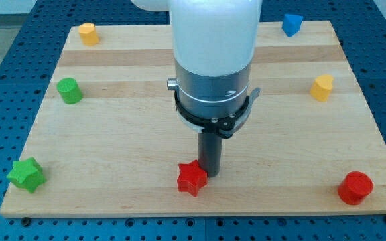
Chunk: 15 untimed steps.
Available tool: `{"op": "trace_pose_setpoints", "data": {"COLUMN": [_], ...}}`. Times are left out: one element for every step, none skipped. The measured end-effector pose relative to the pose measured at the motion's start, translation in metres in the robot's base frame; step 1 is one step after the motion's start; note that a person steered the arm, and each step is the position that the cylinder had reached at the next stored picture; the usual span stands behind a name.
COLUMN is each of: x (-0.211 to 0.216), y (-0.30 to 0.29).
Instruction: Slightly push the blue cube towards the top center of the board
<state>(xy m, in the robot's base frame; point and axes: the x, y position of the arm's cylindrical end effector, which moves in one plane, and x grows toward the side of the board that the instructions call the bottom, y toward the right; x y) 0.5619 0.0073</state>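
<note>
White cylindrical arm housing (213, 30); below it a brushed silver collar (213, 87) with a small side screw (171, 84); black clamp ring (214, 117) underneath; straight dark rod (210, 150) to my tip (210, 175).

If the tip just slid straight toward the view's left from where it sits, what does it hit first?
Almost at once the red star: my tip sits right beside it on the view's right, apparently touching, though depth makes contact uncertain. Beyond it, the green star lies far off in roughly the same line.
</note>
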Motion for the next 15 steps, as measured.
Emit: {"op": "trace_pose_setpoints", "data": {"x": [-0.009,-0.089,-0.159,-0.227,-0.252,-0.25,-0.253,-0.258,-0.27,-0.275,-0.286,-0.298,-0.302,-0.309,-0.311], "y": [-0.006,0.041,0.125,0.174,0.197,0.213,0.182,0.143,0.092,0.036,-0.004,-0.018,-0.02,-0.02,-0.02]}}
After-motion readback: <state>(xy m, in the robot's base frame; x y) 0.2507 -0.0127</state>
